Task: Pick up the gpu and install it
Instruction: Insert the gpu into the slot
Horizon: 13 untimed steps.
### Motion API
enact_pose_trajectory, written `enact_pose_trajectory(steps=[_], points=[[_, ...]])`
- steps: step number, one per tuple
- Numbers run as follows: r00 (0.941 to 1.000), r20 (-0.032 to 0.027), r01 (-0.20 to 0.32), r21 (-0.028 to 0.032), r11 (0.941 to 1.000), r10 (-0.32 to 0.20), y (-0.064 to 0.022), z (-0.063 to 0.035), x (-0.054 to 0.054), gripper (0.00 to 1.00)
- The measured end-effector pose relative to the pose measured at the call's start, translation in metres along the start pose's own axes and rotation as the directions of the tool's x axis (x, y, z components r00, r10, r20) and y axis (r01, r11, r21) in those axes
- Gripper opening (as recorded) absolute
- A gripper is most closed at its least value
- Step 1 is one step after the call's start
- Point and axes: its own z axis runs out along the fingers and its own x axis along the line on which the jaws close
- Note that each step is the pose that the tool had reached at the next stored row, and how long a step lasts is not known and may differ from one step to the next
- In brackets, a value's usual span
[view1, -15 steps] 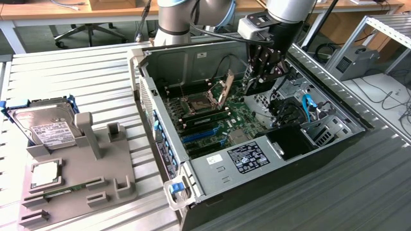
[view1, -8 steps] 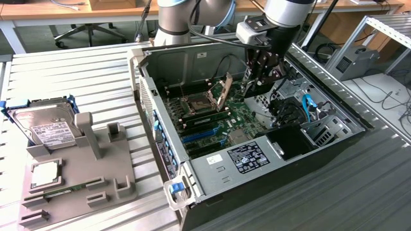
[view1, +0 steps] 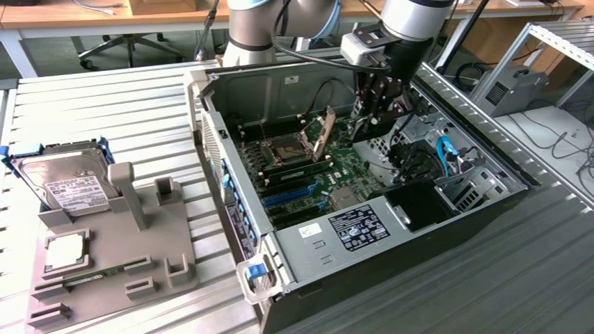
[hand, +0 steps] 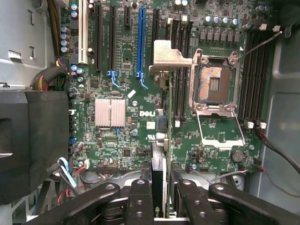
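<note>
Operator, your pincer (view1: 376,117) hangs inside the open computer case (view1: 307,243), above the motherboard (view1: 316,174). In the wrist view the pincer (hand: 161,197) is clenched on the gpu (hand: 158,183): the card runs edge-on between the black fingers (hand: 140,201), which press on it from both sides. You will see the card's dark face and thin green edge rising from the grip toward the board.

The card's silver end bracket (hand: 169,58) stands at the far end from the pincer, its bent tab lying over the area between the blue expansion slot (hand: 140,40) and the memory slots (hand: 180,70). In the exterior view the gpu (view1: 325,136) shows as a tilted, tan-looking plate just beside the fingers, on the exterior view's left of them, held beside the processor socket (view1: 278,149). Whether its lower edge touches the board cannot be told from either view.

The open processor socket (hand: 214,84) lies beside the card line in the wrist view, and the silver heatsink (hand: 110,112) sits on the other side.

On the table (view1: 93,97), well apart from the case on the exterior view's left, a grey holder (view1: 121,243) carries a silver hard drive (view1: 60,182) with a white label, a square processor (view1: 65,252) and a narrow green memory stick (view1: 93,273).
</note>
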Motion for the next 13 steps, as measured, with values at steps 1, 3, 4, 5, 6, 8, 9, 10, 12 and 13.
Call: enact_pose_trajectory(steps=[1,3,4,5,6,8,9,10,12,13], points=[[1.0000,0.0000,0.000,0.0000,1.0000,0.000,0.0001,0.0003,0.0000,0.26],[1.0000,0.0000,0.000,0.0000,1.0000,0.000,0.0003,0.0008,0.0000,0.26],[1.0000,-0.0001,0.000,0.0000,1.0000,0.000,0.0004,0.0009,0.0001,0.26],[1.0000,0.0000,0.000,0.0000,1.0000,0.000,0.0005,0.0011,0.0001,0.26],[1.0000,0.0000,0.000,0.0000,1.0000,0.000,0.0006,0.0013,0.0001,0.26],[1.0000,0.0000,0.000,0.0000,1.0000,0.000,0.0008,0.0016,0.0001,0.26],[1.0000,-0.0001,0.000,0.0000,1.0000,0.000,0.0008,0.0018,0.0001,0.26],[1.0000,0.0000,0.000,0.0000,1.0000,0.000,0.0010,0.0023,0.0002,0.26],[1.0000,0.0000,0.000,0.0000,1.0000,0.000,0.0012,0.0028,0.0002,0.26],[1.0000,-0.0001,0.000,0.0000,1.0000,0.000,0.0012,0.0030,0.0002,0.26]])
